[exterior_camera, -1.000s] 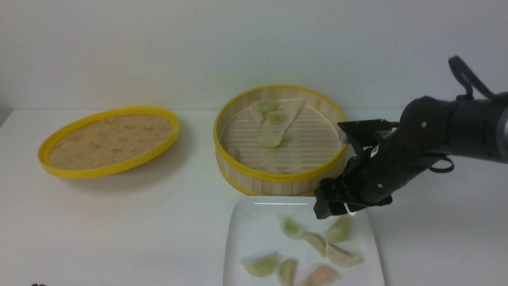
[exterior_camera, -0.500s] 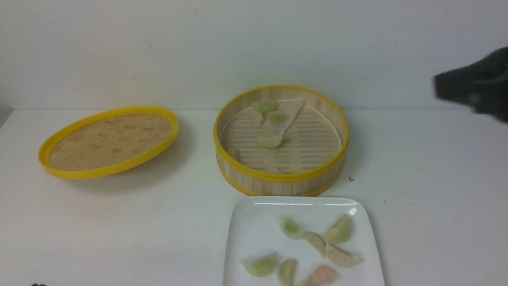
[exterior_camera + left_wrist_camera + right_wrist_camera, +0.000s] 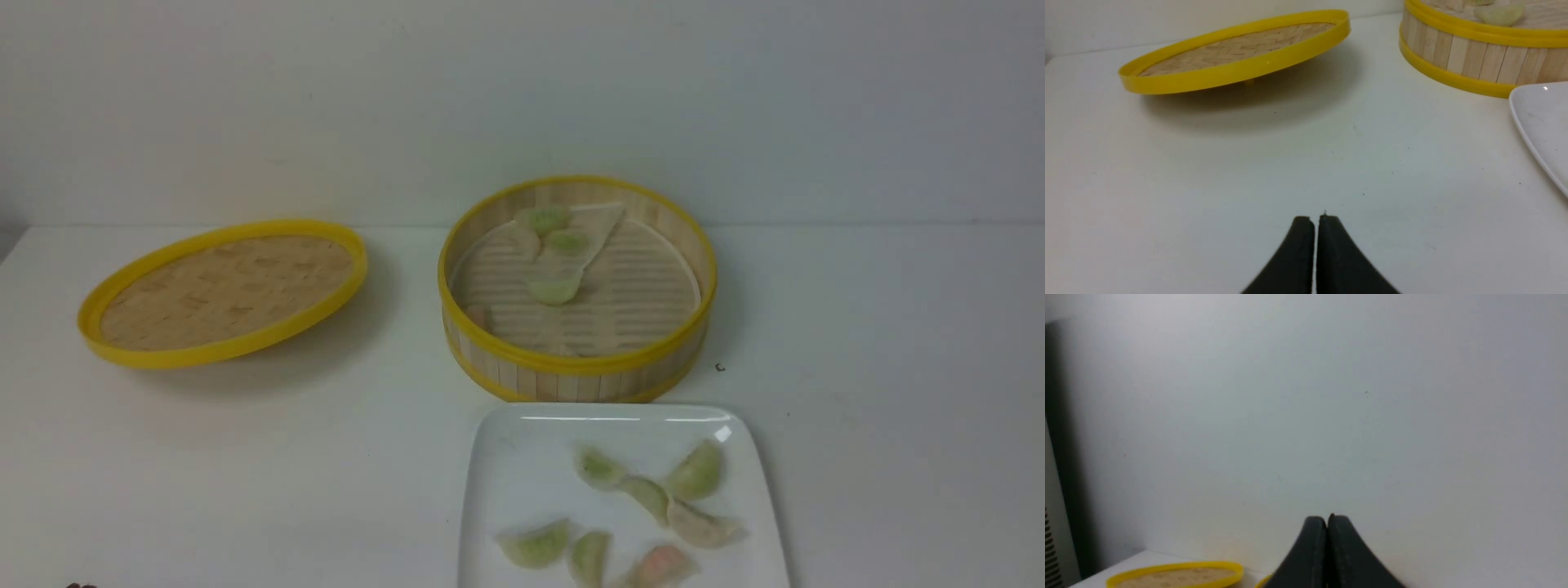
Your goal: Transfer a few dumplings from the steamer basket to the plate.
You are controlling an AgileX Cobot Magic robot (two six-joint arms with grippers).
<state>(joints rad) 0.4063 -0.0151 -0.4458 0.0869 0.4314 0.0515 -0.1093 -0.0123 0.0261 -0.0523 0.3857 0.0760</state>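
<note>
Currently neither arm shows in the front view. Plate (image 3: pixel 506 490) sits at 6 o'clock of the basket (image 3: pixel 571 377), just beside it, on the table (image 3: pixel 286 474). Lid (image 3: pixel 220 290) lies well apart at 9 o'clock, tilted. Seven dumplings (image 3: pixel 695 472) lie on the plate (mostly green, one pinkish at the near edge). Three green ones sit in the basket toward 11 o'clock of its floor, plus a beige one against its side at 8 o'clock. Left gripper (image 3: pixel 1315 228): jaws pressed together, nothing between them, low over bare table. Right gripper (image 3: pixel 1327 531): jaws likewise together, empty, facing the wall (image 3: pixel 1331 396).
</note>
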